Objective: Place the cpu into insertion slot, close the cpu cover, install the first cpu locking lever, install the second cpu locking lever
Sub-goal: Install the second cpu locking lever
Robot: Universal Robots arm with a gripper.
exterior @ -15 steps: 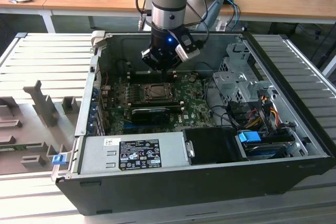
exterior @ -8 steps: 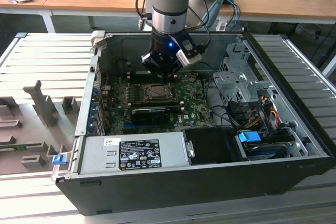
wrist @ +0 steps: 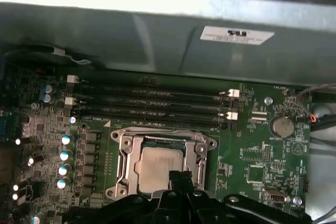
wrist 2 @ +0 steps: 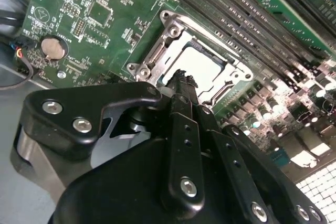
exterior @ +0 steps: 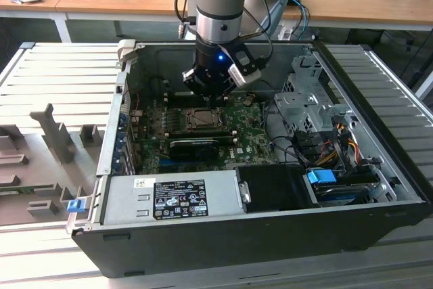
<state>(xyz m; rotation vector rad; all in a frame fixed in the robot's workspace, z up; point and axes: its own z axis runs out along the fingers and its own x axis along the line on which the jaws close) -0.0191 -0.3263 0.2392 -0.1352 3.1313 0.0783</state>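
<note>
The small flat square cpu with its pale silver-beige metal top lies seated in the insertion slot, a square socket with a silvery metal rim set into the green circuit board; the thin silvery metal cpu cover frames the chip, lying down around it. The black pincer hangs just above the near edge of the chip, its slim fingers pressed together with nothing between them, the tips still a little way above the metal top. In the exterior view the arm reaches down into an open dark computer case resting on a ribbed grey bench, the pincer over the socket. Beyond the socket run long narrow black memory slots with white end clips; a round silver coin battery sits on the board to one side, a row of shiny cylindrical capacitors to the other. A grey power supply box lies at the case's near side.
</note>
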